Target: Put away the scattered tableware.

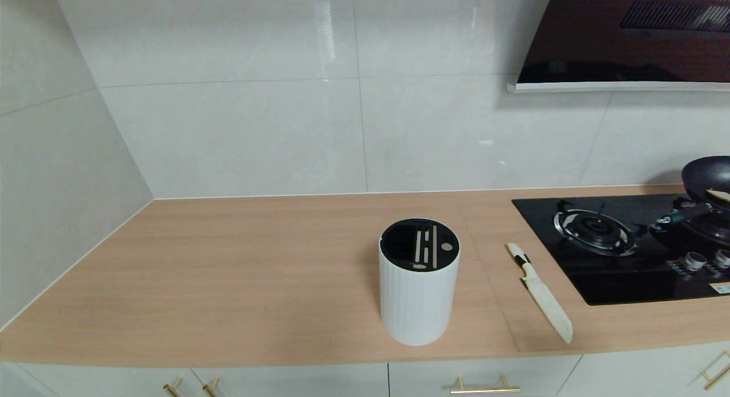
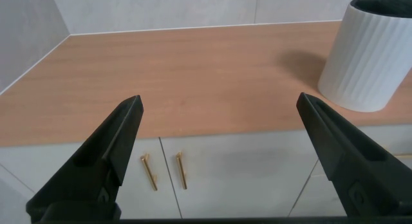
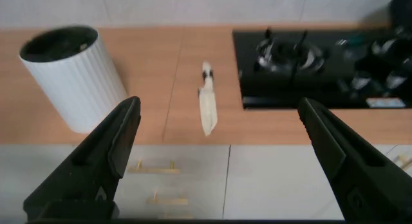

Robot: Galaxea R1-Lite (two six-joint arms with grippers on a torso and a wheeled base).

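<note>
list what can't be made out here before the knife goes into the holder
1. Knife holder: in the head view the depth of its slots is lost in the dark top. In the left wrist view it is partly cut off by the picture's edge.
2. Knife: which side is the cutting edge is too small to tell in the head view and blurred in the right wrist view.
3. Wok: in the head view it is cut off by the right edge.

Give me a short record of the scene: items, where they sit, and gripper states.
knife: lying flat on the counter, between holder and stove
holder: upright, left of the knife, nothing sticking out
wok: on the stove's right side
left gripper: open, empty
right gripper: open, empty
</note>
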